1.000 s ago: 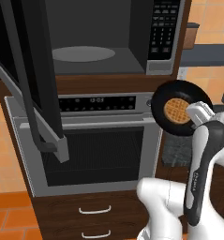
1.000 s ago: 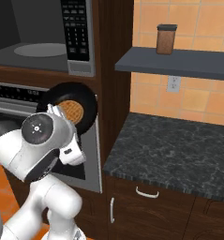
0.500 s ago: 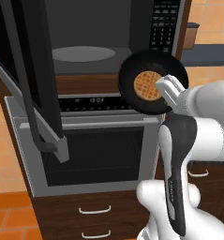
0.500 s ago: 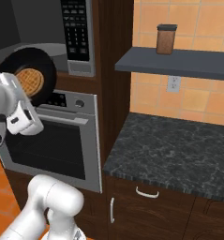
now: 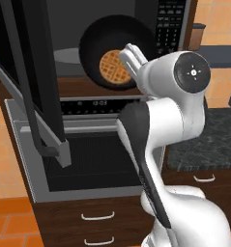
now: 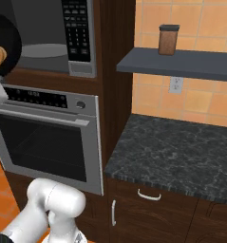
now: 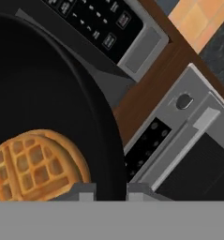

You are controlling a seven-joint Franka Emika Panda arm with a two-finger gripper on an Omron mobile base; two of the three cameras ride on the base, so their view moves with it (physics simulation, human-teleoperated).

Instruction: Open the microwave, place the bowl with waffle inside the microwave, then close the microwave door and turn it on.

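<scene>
Claw clamped rim of bowl with waffle; bowl tipped nearly on edge, waffle face toward camera. Bowl hung before open cavity of microwave, at 12 o'clock of oven. Microwave door swung wide at 9 o'clock of bowl. Keypad at 3 o'clock of bowl. Jar stood on shelf over counter.
</scene>
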